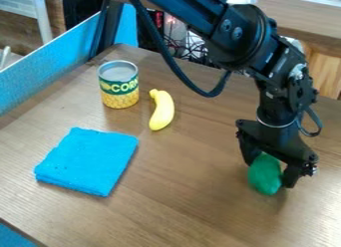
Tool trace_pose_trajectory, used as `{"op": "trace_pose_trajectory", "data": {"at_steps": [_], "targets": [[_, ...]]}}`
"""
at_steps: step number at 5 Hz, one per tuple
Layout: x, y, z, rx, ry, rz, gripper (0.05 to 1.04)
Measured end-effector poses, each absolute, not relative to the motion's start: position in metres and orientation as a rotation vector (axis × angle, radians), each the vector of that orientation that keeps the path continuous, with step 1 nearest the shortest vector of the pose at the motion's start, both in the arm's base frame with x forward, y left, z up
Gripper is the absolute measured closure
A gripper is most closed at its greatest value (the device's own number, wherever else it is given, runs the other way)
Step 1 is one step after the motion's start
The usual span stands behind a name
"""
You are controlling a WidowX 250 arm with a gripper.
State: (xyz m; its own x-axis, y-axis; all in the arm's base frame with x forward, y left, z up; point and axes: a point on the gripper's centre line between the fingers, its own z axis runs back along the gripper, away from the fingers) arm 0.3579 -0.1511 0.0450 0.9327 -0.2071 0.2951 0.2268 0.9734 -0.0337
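Green object point(264, 180), held between the fingers of the gripper point(269, 174), low over the table point(186, 201); grasping appears to be the stage, and any lift calls for even pressure.

The robot's arm point(243, 37) is black with a faint bluish sheen on its upper bar, round silvery screws on the thick rounded joint above the gripper point(269, 174), a loose black cable, small whitish markings, and a pale ring just above the tool.
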Motion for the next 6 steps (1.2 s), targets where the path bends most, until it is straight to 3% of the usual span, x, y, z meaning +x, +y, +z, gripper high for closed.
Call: {"op": "trace_pose_trajectory", "data": {"at_steps": [1,4,6], "targets": [[0.358,-0.148,0.045,-0.082,-0.264,-0.212,0.262],[0.348,-0.148,0.053,-0.138,-0.208,-0.276,0.286],[0.344,-0.136,0.11,-0.162,-0.312,-0.289,0.29]]}}
